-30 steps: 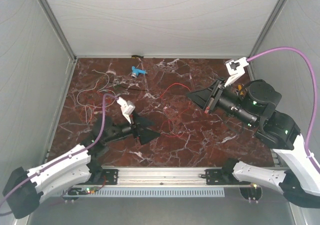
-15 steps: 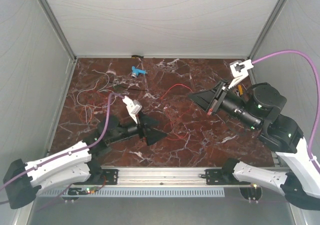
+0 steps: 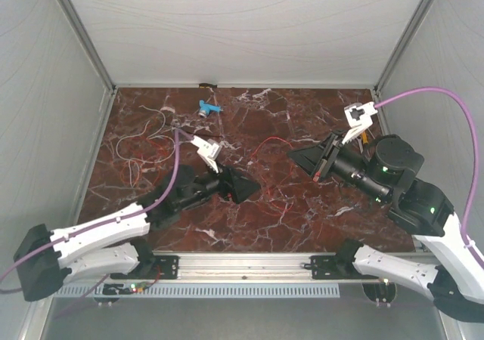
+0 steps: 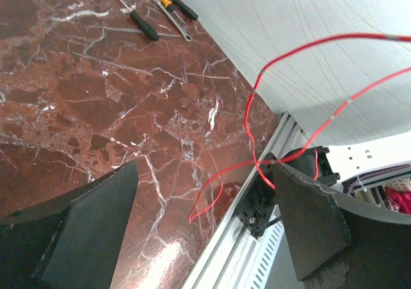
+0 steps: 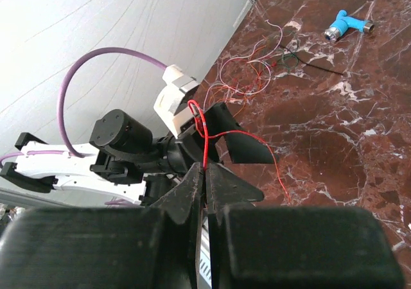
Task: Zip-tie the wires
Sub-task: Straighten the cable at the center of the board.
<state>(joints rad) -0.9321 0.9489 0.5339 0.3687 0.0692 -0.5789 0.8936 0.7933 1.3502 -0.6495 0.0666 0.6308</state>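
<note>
Wire (image 5: 205, 149) pinched in R tool (image 5: 205, 172)

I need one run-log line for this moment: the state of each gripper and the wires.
left gripper: open, not gripping | right gripper: shut on red wire | other wires: loose tangle, far left

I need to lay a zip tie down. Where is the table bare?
Bare: the far strip between the blue piece and the right arm, and the near patch between that arm and the rail. Crowded: the wires in the far-left corner, and the red wire from the right gripper toward the left gripper.
</note>
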